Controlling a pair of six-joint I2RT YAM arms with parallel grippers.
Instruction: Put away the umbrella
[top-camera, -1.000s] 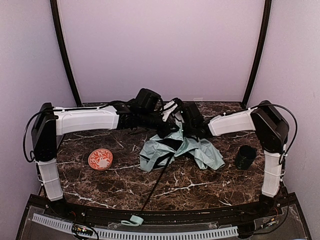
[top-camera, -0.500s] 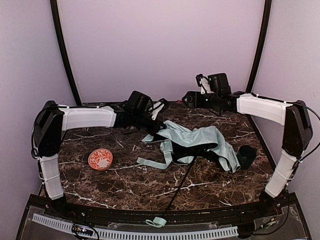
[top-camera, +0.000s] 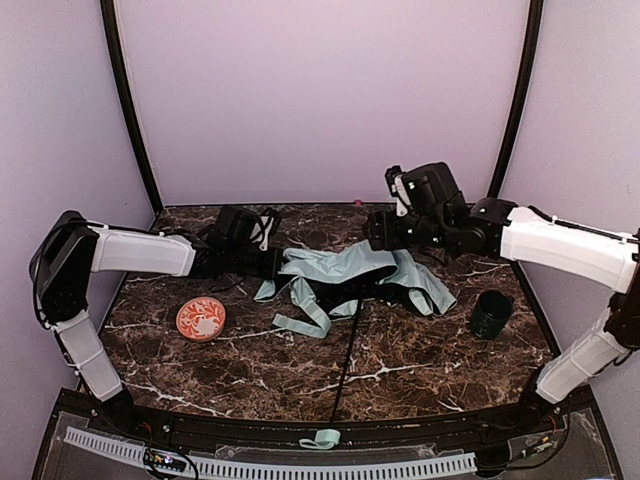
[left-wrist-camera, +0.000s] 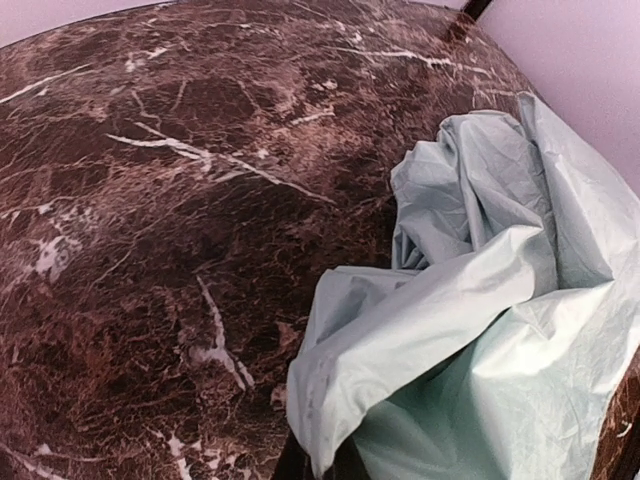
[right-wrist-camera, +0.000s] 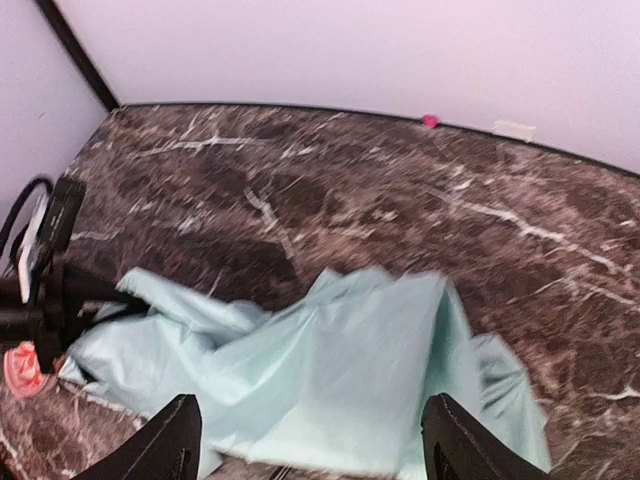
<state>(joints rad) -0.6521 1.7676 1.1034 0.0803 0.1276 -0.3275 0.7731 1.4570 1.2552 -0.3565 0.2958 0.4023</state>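
Observation:
The umbrella (top-camera: 352, 277) lies collapsed across the middle of the table, its pale mint fabric crumpled over a black lining. Its thin black shaft (top-camera: 345, 365) runs toward the near edge, where the mint handle (top-camera: 322, 438) rests on the front rail. My left gripper (top-camera: 268, 263) is shut on the fabric's left edge; in the left wrist view the cloth (left-wrist-camera: 480, 300) drapes over the closed jaws (left-wrist-camera: 320, 466). My right gripper (top-camera: 386, 229) hovers over the fabric's back right part. It is open, its fingers (right-wrist-camera: 176, 442) wide apart above the cloth (right-wrist-camera: 330, 375) and holding nothing.
A dark green cup (top-camera: 491, 314) stands at the right, close to the fabric's right end. An orange patterned plate (top-camera: 201, 318) lies front left. The purple back wall runs close behind both grippers. The left arm's wrist (right-wrist-camera: 45, 290) shows in the right wrist view.
The left gripper has drawn the fabric's edge to the left, stretching the umbrella out. The right gripper has risen to well above the cloth, its jaws narrowing a little.

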